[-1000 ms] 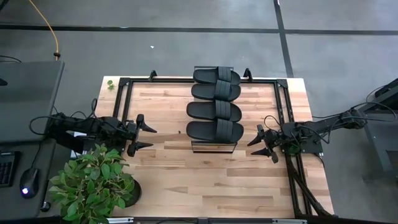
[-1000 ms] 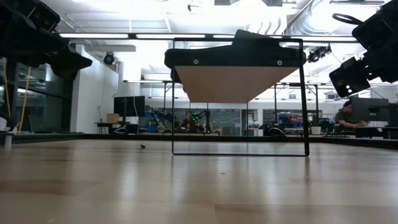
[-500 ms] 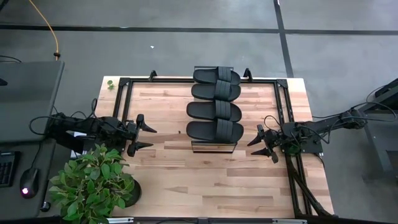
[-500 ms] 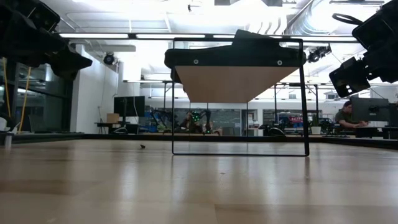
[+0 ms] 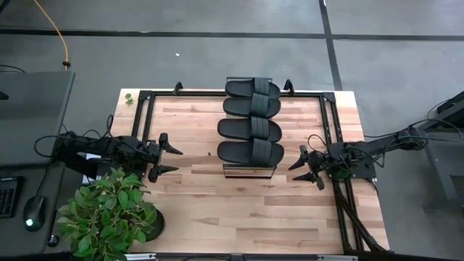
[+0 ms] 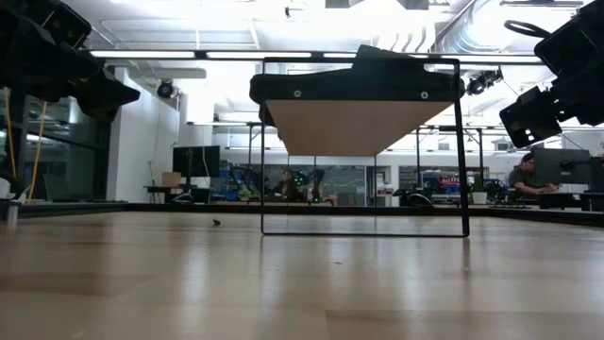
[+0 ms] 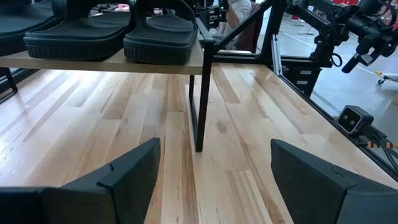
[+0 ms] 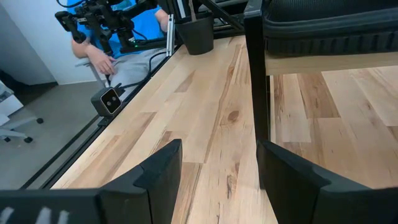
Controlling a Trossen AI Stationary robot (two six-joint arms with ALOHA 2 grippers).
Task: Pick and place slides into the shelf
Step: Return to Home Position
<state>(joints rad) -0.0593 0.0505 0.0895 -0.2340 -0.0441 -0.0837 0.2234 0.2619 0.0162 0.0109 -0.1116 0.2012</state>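
Waiting arm, left: lies over the left edge of the table (image 5: 239, 217), its body raised above the wood in the low view
Plant: leafy potted plant (image 5: 109, 214) at the table's bottom-left corner in the high view, just beside the left arm
Left claw: the left claw (image 5: 177, 160) points toward the shelf and is well apart from it; fingers spread wide, nothing between them, bare tabletop showing in the gap in the wrist view
Shelf: the shelf (image 6: 354, 127) stands mid-table, light plank top on a thin dark frame, running from the table's far edge toward its middle
Slides: four black slides (image 5: 250, 129) lie in a row on the shelf top, side by side, each crosswise to the plank; none on the tabletop
Under the shelf: open space, tabletop visible through the frame in the low view
Right claw: the right claw (image 5: 299, 169) sits near the table's right edge, facing the shelf's near end, apart from it; fingers parted, holding nothing
Room beyond: a seated person (image 6: 524, 175) at a desk far right in the low view
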